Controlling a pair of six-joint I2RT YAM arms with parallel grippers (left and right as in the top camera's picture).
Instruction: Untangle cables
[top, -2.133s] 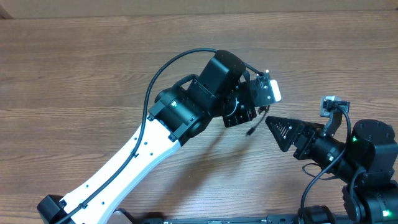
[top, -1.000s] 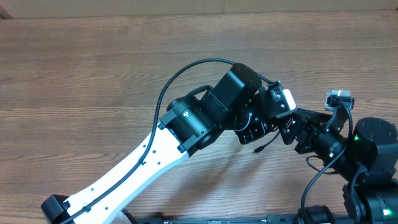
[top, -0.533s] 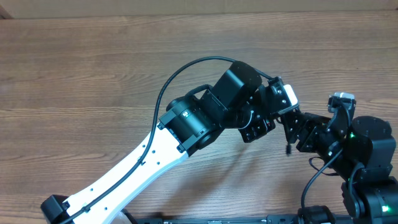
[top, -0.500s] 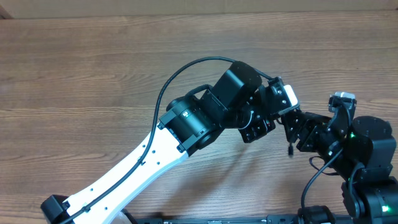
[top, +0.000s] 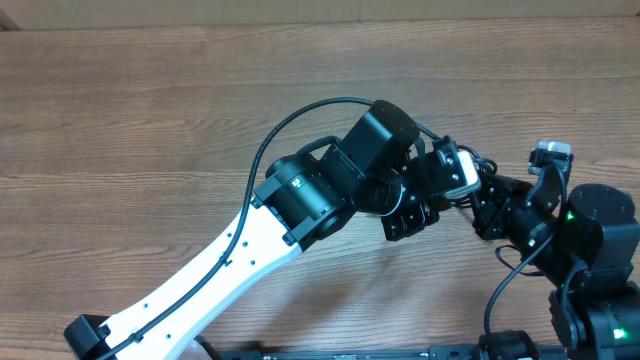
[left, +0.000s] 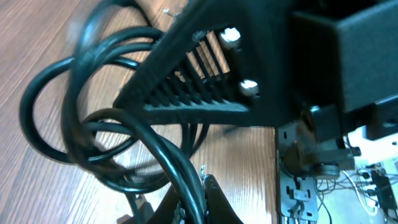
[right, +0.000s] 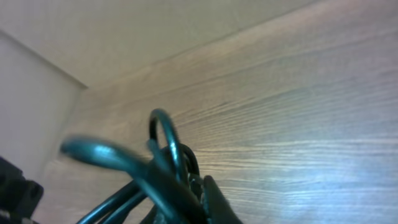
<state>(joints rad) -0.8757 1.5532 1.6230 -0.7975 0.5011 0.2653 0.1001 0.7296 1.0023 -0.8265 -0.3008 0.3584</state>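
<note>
In the left wrist view the cables (left: 163, 149) show as thick black loops over the wooden table. My left gripper (left: 198, 188) is shut on one strand at the bottom edge. The ribbed black fingers (left: 186, 87) of my right gripper cross that view just above the loops. In the right wrist view the cables (right: 163, 134) curl up blurred and close, and my right gripper (right: 194, 194) is shut on the bundle. From overhead, my left gripper (top: 418, 212) and right gripper (top: 484, 200) meet tip to tip, and both arms hide most of the bundle.
The white left arm (top: 220, 270) runs diagonally from the bottom left. The black right arm base (top: 590, 250) stands at the right edge. A thick black wire (top: 300, 120) arcs over the left arm. The wooden table (top: 130, 110) stretches left and back.
My left gripper has moved in toward the right gripper, which has shut on the cables. The small plug that dangled below it no longer shows. The left gripper has stayed shut.
</note>
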